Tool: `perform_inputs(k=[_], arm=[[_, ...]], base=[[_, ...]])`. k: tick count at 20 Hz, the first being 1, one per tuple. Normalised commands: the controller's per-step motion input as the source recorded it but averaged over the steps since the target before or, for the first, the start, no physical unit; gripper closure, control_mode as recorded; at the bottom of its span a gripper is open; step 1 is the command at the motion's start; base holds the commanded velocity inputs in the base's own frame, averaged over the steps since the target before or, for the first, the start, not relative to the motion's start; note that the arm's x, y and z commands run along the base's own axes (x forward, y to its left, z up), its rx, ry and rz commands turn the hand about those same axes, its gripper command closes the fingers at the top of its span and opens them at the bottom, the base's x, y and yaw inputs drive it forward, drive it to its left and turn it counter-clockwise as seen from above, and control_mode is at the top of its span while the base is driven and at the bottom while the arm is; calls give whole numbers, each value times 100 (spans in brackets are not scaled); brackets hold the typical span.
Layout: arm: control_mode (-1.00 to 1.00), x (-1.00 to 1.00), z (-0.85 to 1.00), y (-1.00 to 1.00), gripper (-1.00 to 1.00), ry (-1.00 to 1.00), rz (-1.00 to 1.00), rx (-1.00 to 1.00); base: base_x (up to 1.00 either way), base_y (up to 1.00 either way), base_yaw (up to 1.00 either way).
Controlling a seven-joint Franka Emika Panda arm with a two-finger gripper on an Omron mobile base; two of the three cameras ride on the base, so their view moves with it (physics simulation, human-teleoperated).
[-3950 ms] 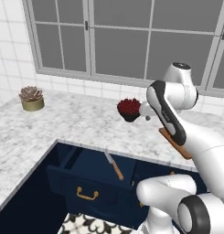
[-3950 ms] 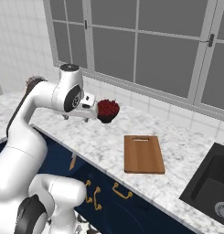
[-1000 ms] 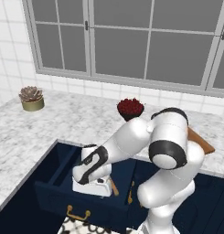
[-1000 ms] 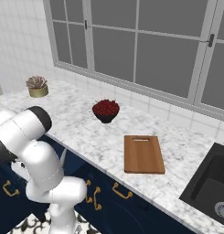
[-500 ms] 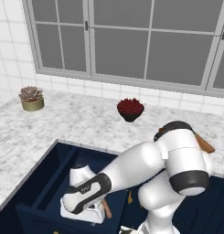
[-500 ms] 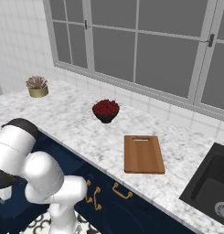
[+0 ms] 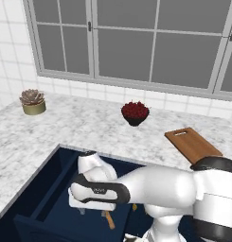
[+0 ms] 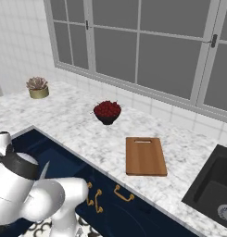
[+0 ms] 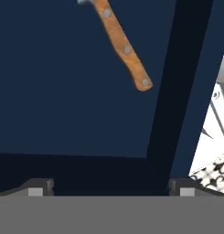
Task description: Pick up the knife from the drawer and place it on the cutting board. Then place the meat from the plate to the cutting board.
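Observation:
The navy drawer [image 7: 46,189] stands pulled out below the counter, and my arm bends down into it. The knife lies on the drawer floor: its tan riveted handle [image 9: 125,45] shows ahead of my gripper [image 9: 111,189], and the handle's end [image 7: 109,220] peeks out beside my hand in the left base view. A pale sliver of its blade [image 8: 44,170] shows in the right base view. The gripper is open, its fingertips [image 9: 40,187] wide apart with nothing between them, apart from the knife. The brown cutting board [image 7: 192,144] [image 8: 145,156] lies bare on the counter. The plate and meat are out of view.
A dark bowl of red pieces [image 7: 135,112] [image 8: 107,112] sits near the window and a potted succulent [image 7: 33,102] at far left. A black sink [image 8: 217,185] lies right of the board. The drawer's side wall [image 9: 173,91] runs close beside the knife; patterned floor [image 9: 214,151] lies beyond.
Four seconds ago the arm was up over the counter; it has swung down into the drawer. Over the last second the hand stayed low inside it, shifting only slightly.

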Motion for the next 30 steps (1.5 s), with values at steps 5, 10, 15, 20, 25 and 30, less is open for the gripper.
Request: perform_inputs(k=[5, 10, 15, 20, 25, 30], arm=[[-100, 29, 34, -42, -100, -6, 19, 0], [-100, 42, -7, -6, -100, 0, 18, 0], [-100, 32, -33, -1, -100, -3, 14, 0], [-100, 36, -20, -1, -100, -1, 13, 0], [-100, 10, -21, 0, -100, 0, 6, 0], [-100, 13, -39, 0, -100, 0, 0, 0]], base=[[0, 0, 0], [0, 0, 0], [0, 0, 0], [0, 0, 0], [0, 0, 0], [0, 0, 0]])
